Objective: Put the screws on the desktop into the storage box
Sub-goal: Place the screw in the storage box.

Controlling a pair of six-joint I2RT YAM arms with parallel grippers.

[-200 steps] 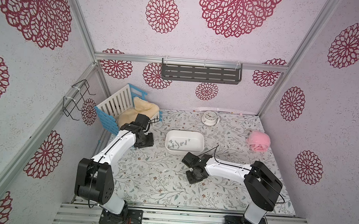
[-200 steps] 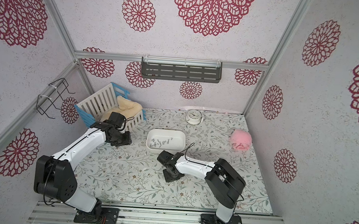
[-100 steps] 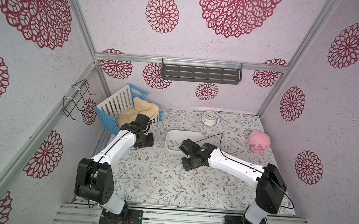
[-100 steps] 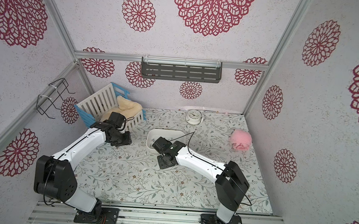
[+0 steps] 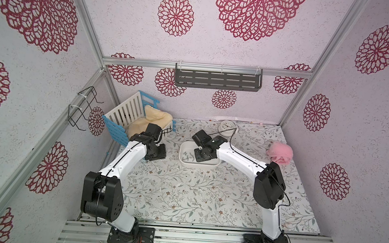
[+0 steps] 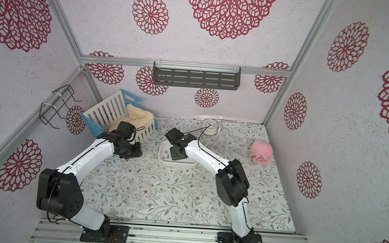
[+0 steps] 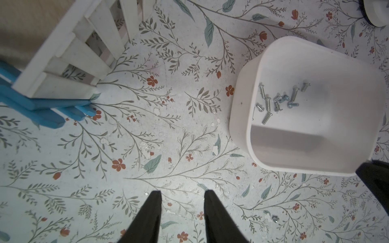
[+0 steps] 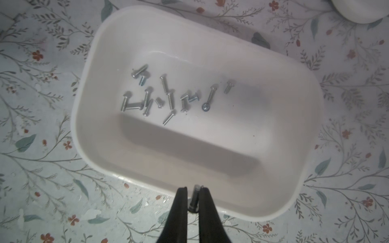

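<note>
The task looks nearly finished. In both top views the storage box (image 5: 199, 166) sits just below the middle of the frame on the counter (image 5: 183, 196). The right hand (image 8: 193, 189) reaches over the box from the right. In the right wrist view this hand is clenched on a single screw (image 8: 194, 199), pinched between the two fingertips right over the box's rim. That one has yet to be let go.

The other screws (image 8: 170, 98) lie loose on the floor of the box, bunched toward one end and some of them overlapping. I count about fourteen; where they cross, the count may be one off either way.

The left hand (image 7: 182, 191) is at the middle left of the top views, between the box and the slatted crate (image 5: 124, 112). It hangs above bare counter, released, its fingers apart with nothing between them.

What is left seems small: dropping the held screw, and perhaps one more pick. The left wrist view shows a silvery speck (image 7: 275, 218) on the counter near the box. It may be a last screw, or only one of the pale flecks (image 7: 156, 110) in the print.

By count:
- One box
- Two hands
- One screw in a grip
- Roughly fourteen screws stored
- At most one doubtful piece outside
- One crate, one small clock (image 5: 226, 125) and one pink fluffy ball (image 5: 280, 152)
</note>
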